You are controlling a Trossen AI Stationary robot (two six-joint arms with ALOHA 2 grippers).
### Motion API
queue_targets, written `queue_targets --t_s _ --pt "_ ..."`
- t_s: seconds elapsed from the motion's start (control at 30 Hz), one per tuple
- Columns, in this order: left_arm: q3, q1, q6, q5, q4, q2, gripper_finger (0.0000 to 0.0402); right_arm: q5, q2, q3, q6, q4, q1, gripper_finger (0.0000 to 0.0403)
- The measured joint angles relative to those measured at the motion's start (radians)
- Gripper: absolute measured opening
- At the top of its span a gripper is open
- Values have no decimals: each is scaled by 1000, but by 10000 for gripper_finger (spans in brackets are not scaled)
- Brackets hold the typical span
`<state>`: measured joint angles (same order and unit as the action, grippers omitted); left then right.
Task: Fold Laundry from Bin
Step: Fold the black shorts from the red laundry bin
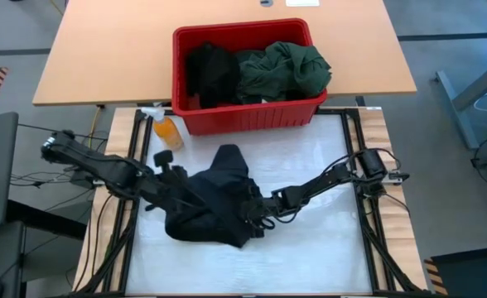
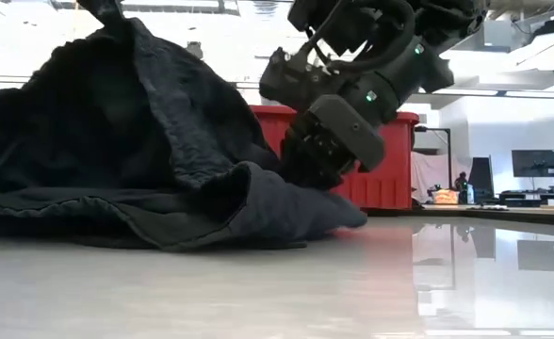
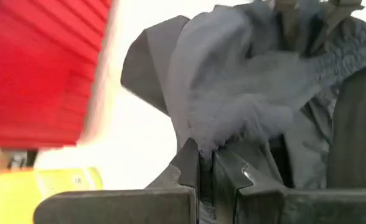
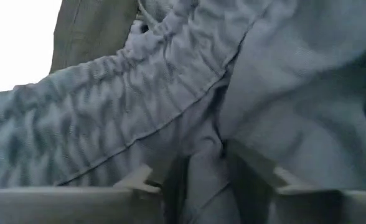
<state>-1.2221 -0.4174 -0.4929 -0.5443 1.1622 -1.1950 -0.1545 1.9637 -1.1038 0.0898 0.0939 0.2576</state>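
A black garment (image 1: 214,194) lies heaped on the white table mat, with a ribbed, gathered band (image 4: 108,130) along one edge. From the table's left, my left gripper (image 1: 171,175) is shut on the garment's left part, which rises in a peak (image 2: 117,56). My right gripper (image 1: 256,213) comes from the right and is closing on cloth at the heap's near right. The red bin (image 1: 177,66) stands at the far edge of the mat. It holds a dark green shirt (image 1: 285,70) and black clothes (image 1: 210,74). My left gripper pinches a bunched fold of the black garment (image 3: 203,144) between its two fingers, slanting down from the table's left. The cloth is drawn up there, and the rest of the garment trails down onto the mat (image 2: 117,221). My right gripper has a raised fold of the garment (image 4: 203,163) between its two fingers, just beside the gathered band. The fingers slant down from the table's right side. This part of the garment (image 2: 286,212) lies on the mat; how many layers are between the fingers does not show.
An orange spray bottle (image 1: 167,128) stands on the mat's far left corner, by the bin's near left corner and just beyond my left arm. A tan wooden table (image 1: 103,50) carries the bin's far side. Bare mat (image 1: 326,248) lies near and right of the garment.
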Motion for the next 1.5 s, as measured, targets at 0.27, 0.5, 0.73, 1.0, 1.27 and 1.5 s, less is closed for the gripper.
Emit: queue_targets --t_s 0.27,0.5,0.73,1.0,1.27,1.5 --pt "1 -8 20 -14 -82 22 0 183 -137 2 7 -60 2 25" --pt "-12 24 230 -23 -532 21 0 191 -460 2 -109 -333 -12 18" --pt "-83 119 410 -39 -972 21 0 101 -861 2 -147 -445 -60 18" --pt "-191 332 422 -91 -1028 11 0 -292 -1144 1 -118 -349 -216 18" --pt "-200 429 250 217 -739 11 0 -153 -1148 0 56 -598 -188 18" --pt "-20 258 -32 367 -331 -55 0 -115 -1074 196 359 -776 48 18"
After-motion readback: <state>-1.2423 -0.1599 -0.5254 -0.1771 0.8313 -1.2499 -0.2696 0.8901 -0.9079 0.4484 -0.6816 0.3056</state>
